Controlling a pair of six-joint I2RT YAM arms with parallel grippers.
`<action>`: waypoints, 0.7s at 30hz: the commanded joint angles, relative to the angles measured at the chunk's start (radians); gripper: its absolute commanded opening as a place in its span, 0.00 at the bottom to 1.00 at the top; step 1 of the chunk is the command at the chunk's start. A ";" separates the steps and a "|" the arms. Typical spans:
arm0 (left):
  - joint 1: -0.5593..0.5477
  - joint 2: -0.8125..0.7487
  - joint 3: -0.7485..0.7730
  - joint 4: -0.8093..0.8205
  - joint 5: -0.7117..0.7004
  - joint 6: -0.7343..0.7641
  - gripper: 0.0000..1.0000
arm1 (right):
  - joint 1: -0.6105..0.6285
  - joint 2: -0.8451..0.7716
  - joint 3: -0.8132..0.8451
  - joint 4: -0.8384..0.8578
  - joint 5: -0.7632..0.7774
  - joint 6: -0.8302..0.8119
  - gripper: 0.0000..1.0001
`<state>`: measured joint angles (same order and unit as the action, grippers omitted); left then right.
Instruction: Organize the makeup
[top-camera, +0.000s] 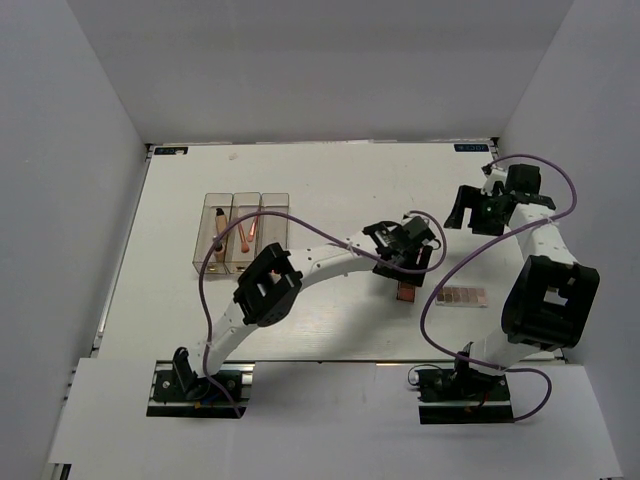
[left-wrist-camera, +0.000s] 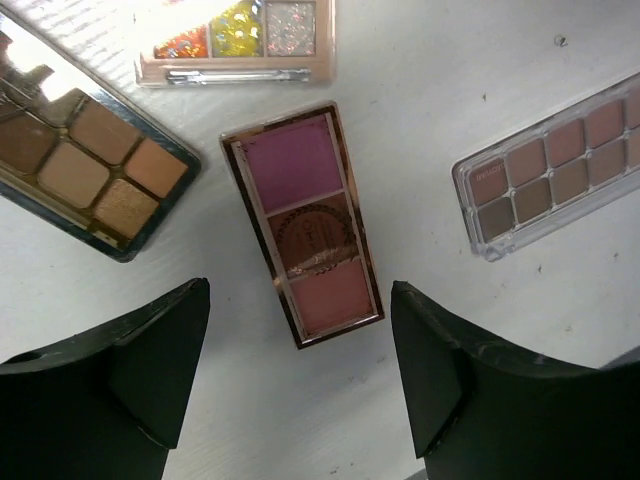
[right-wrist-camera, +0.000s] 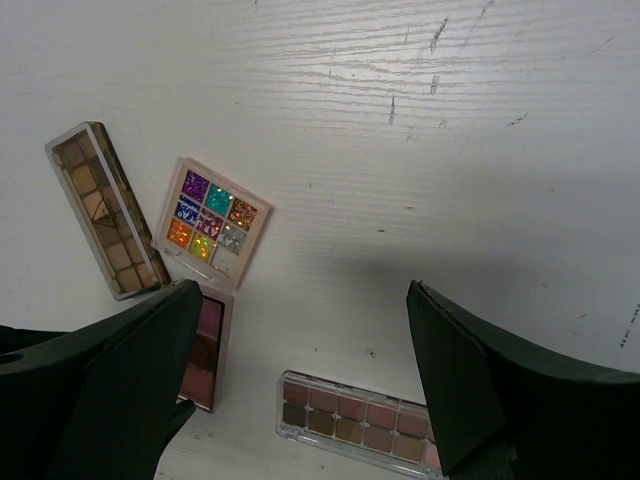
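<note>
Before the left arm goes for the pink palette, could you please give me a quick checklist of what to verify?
1. Left gripper open: ok, fingers wide, nothing held.
2. Pink palette lined up between the fingers: ok, flat on the table.
3. Side clearance: ok, brown palette and mauve palette lie apart from it.
4. Far-end clearance: cannot tell, glitter palette lies very close.
5. Right gripper out of the way: ok, open, off to the right.
6. Free slot in organizer: cannot tell from the top view.
</note>
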<state>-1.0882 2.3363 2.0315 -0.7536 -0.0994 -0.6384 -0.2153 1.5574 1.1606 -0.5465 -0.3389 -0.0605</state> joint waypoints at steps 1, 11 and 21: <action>-0.030 0.000 0.038 0.010 -0.075 0.032 0.83 | -0.018 -0.040 -0.016 -0.001 -0.052 -0.004 0.89; -0.082 0.054 0.073 0.048 -0.174 0.039 0.97 | -0.038 -0.053 -0.038 0.011 -0.100 0.005 0.89; -0.093 0.095 0.085 0.004 -0.273 0.022 0.91 | -0.056 -0.062 -0.044 0.020 -0.124 0.016 0.89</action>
<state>-1.1805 2.4290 2.0846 -0.7200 -0.3149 -0.6064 -0.2604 1.5349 1.1267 -0.5484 -0.4313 -0.0547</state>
